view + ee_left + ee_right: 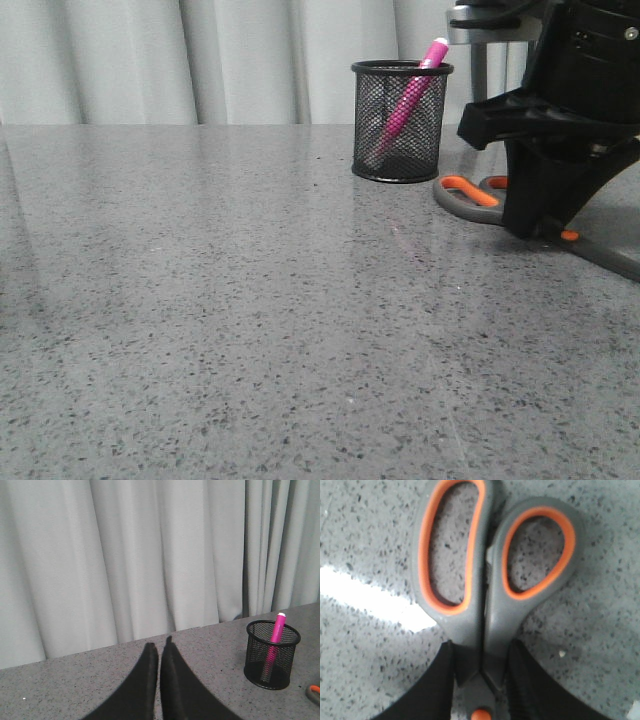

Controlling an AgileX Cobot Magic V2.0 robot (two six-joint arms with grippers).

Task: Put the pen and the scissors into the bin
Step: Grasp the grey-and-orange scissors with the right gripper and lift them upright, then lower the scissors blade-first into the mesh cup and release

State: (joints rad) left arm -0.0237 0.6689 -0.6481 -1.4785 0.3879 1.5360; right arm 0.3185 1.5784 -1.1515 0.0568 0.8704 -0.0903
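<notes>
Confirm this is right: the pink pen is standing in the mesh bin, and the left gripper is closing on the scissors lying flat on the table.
One thing is wrong: it is the right gripper, not the left, at the scissors, as the right wrist view shows. The left gripper is shut on nothing, away from them. The pen does stand in the bin, and the scissors lie flat.

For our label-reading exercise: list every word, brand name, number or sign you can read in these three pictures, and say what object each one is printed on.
None can be read in any view.
The pen: plain pink, no print visible.
The bin: bare black mesh, no label.
The scissors: grey and orange handles, no brand mark showing.
The right gripper and left gripper: plain black fingers, unmarked.
The table: only speckles.
</notes>
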